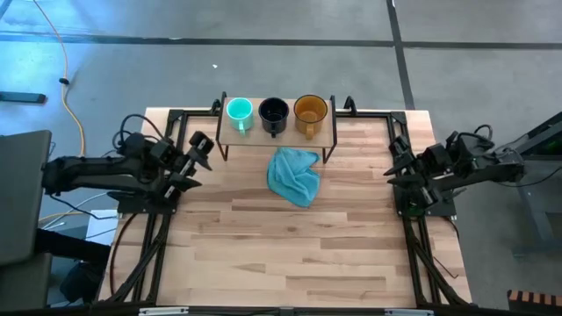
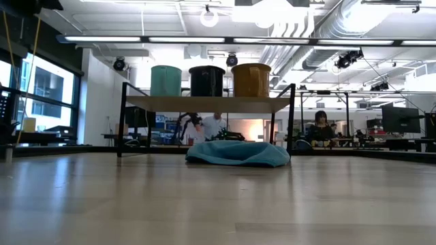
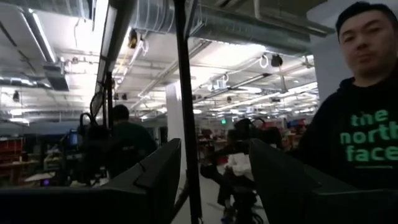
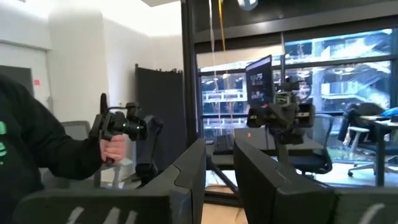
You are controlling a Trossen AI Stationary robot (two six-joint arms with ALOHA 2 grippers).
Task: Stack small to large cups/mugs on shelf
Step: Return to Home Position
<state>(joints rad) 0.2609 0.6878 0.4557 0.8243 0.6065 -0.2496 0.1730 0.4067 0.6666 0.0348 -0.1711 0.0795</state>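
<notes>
Three mugs stand side by side on the shelf (image 1: 277, 133), a light-wood board on thin black legs at the table's far edge. From left to right they are the teal-green mug (image 1: 239, 111) (image 2: 166, 80), the dark mug (image 1: 273, 111) (image 2: 206, 80) and the amber mug (image 1: 310, 111) (image 2: 251, 79). None sits inside another. My left gripper (image 1: 198, 158) (image 3: 214, 180) hovers open at the table's left edge, left of the shelf. My right gripper (image 1: 397, 167) (image 4: 219, 180) hovers open at the right edge. Both are raised and point out past the table.
A crumpled light blue cloth (image 1: 294, 174) (image 2: 238, 153) lies on the table just in front of the shelf, partly under it. The near half of the wooden table (image 1: 290, 254) is bare. A person in a dark hoodie (image 3: 360, 124) stands beyond the table, and a hand (image 4: 115, 146) holds a device.
</notes>
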